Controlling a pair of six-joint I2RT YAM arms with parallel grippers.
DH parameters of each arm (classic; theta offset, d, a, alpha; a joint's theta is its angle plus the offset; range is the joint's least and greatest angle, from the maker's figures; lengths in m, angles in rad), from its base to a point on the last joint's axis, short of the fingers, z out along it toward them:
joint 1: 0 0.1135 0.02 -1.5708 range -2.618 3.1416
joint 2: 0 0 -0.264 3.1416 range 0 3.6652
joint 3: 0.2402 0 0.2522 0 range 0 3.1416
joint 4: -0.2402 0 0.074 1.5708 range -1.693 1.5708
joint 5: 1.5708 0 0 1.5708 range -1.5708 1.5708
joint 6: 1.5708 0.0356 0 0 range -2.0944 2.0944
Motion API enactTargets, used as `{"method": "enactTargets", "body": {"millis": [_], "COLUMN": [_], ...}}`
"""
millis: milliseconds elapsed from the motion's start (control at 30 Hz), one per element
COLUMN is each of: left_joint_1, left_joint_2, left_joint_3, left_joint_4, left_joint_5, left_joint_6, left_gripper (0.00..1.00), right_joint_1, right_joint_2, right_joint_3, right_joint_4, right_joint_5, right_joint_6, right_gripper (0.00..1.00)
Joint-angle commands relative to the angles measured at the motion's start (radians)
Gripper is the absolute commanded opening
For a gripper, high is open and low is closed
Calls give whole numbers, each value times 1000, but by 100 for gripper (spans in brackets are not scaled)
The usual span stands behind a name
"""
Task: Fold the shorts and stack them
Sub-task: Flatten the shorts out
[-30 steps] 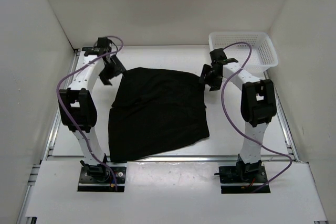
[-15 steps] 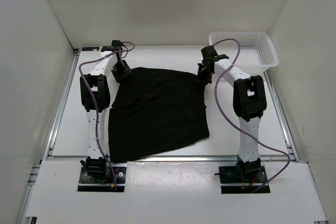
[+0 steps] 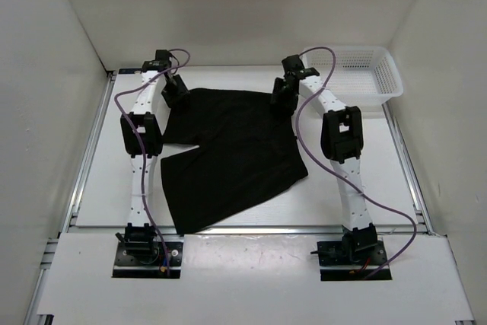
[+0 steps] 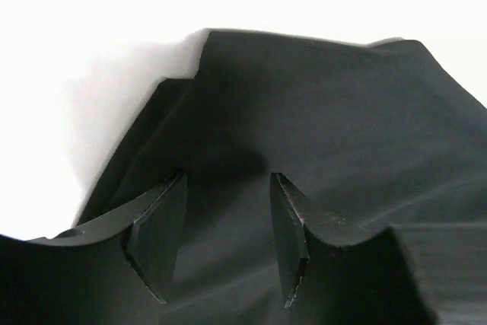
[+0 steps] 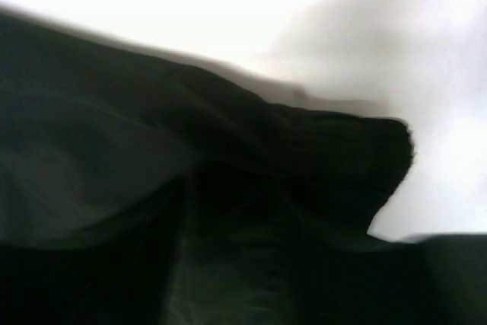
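Note:
The black shorts (image 3: 228,150) lie spread on the white table, with the gap between the two legs showing on the left side. My left gripper (image 3: 176,93) is on their far left corner. In the left wrist view its jaws (image 4: 228,180) stand apart, with smooth cloth (image 4: 319,112) lying between and under the fingers (image 4: 156,234). My right gripper (image 3: 281,98) is on the far right corner. The right wrist view is blurred and dark. It shows the shorts (image 5: 114,150) with a ribbed corner (image 5: 358,157), and the fingers cannot be made out.
A white mesh basket (image 3: 365,74) stands at the far right corner of the table, right of the right arm. White walls close in the back and both sides. Bare table shows left of the shorts and between the shorts and the basket.
Both arms have reached farther and inward onto the shorts' far corners. The far edge has shifted toward the back wall, and the left leg has swung out, opening a gap between the legs.

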Motion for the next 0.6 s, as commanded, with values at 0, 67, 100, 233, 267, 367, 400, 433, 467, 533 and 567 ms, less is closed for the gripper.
{"method": "enactTargets", "body": {"millis": [0,67,100,233,267,367,400,433,467,533,567], "left_joint_1": [49,74,83,109,118,118,118,118,118,118,118], "left_joint_2": [47,59,59,1,-46,-157,-188,-221,-257,-381,-477], "left_joint_3": [81,92,104,133,133,133,106,90,71,-23,-67], "left_joint_4": [36,70,84,154,182,193,193,193,193,193,193], "left_joint_5": [65,88,100,113,113,113,113,113,113,98,88], "left_joint_6": [23,14,14,-4,-4,-4,-4,-4,-4,6,6], "left_gripper": [59,59,59,64,67,79,81,84,88,96,96], "right_joint_1": [-13,-13,-13,-13,-13,-13,-4,5,5,31,31], "right_joint_2": [78,100,109,23,2,-85,-134,-161,-188,-274,-338], "right_joint_3": [165,223,262,219,202,159,147,115,95,52,-4], "right_joint_4": [-31,-31,-31,37,65,84,93,102,102,127,136], "right_joint_5": [16,2,-10,-47,-59,-77,-87,-96,-96,-96,-96], "right_joint_6": [-11,-11,-20,-29,-29,-29,-29,-29,-29,-29,-29], "right_gripper": [63,73,80,86,87,89,89,89,89,87,85]}}
